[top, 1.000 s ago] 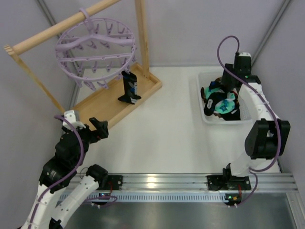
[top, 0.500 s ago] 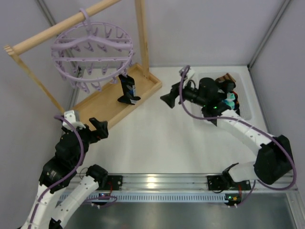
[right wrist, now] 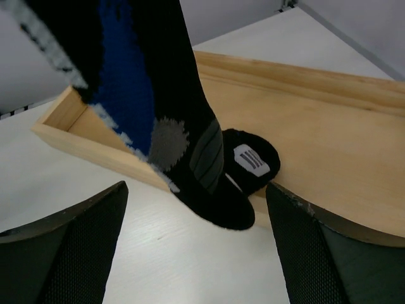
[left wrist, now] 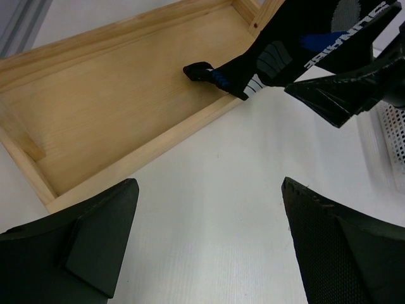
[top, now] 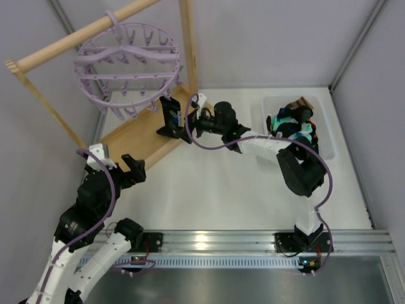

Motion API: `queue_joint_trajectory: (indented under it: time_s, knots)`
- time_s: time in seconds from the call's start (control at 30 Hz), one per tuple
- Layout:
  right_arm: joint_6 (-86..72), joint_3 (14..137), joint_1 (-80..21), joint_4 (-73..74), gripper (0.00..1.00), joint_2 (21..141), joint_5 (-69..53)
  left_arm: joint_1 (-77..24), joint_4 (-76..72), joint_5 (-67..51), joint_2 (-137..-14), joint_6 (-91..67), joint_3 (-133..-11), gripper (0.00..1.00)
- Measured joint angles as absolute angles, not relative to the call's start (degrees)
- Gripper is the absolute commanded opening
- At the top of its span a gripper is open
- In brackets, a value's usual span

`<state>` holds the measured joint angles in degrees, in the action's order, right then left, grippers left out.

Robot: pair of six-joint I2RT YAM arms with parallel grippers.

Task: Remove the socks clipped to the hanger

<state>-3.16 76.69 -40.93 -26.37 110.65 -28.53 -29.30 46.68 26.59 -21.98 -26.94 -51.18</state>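
Right gripper (right wrist: 196, 193): fingers spread wide with nothing gripped; it points at the black sock from the right and stops just short of it
Black sock (right wrist: 183, 126): hangs between the hanger's near rim and the wooden tray; black with a blue patch and grey marks; its foot lies over the tray's near rail, the toe with a white label resting on the tray floor; whether a clip grips its top is too small to tell
Right arm: reaches leftward across the table (top: 221, 190) from its base at the near edge, its elbow close to the white bin
Left gripper (left wrist: 209, 190): fingers wide apart and holding nothing; it hovers over the table just beside the tray's near end, well apart from the sock
Left arm: folded up at the near left corner
Hanger (top: 128, 54): pale-lavender ring with spokes and many small dangling clips, hooked on the wooden rod (top: 69, 38) and tilted toward the camera; only the black sock hangs below it
Wooden tray (left wrist: 126, 95): light wood with low rails, lying at an angle under the hanger
White bin (top: 272, 100): at the far right of the table
Socks in the bin (top: 305, 134): a heap in which teal-mint, brown-striped and black pieces show
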Motion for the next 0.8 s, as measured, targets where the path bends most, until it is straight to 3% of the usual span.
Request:
queue_joint_trajectory:
  time_s: [0.13,0.17,0.3,0.33,0.53,0.8]
  knots:
    - [-2.9,82.7,-41.5,-28.3,0.63,116.6,-30.0,-29.3,46.7,26.6,-22.2,-26.9,-51.2,0.98]
    - [-2.9,83.6,-41.7,-28.8,0.48,117.7,-30.1,-29.3,46.7,26.6,-22.2,-26.9,-51.2,0.98]
    - [-3.5,83.5,-42.9,-31.6,0.07,119.2,-29.9,-29.3,46.7,26.5,-22.1,-26.9,-51.2,0.98]
    - [-3.5,83.1,-43.3,-32.7,0.03,119.2,-29.7,-29.3,46.7,26.5,-22.0,-26.9,-51.2,0.98]
    - [-3.9,80.7,-46.2,-35.8,0.00,117.9,-26.8,-29.3,47.4,22.0,-24.9,-27.3,-56.8,0.98]
    - [2.2,71.9,-59.0,-35.1,0.00,106.4,-4.1,-29.3,47.2,10.2,-41.2,-28.2,-82.6,0.99]
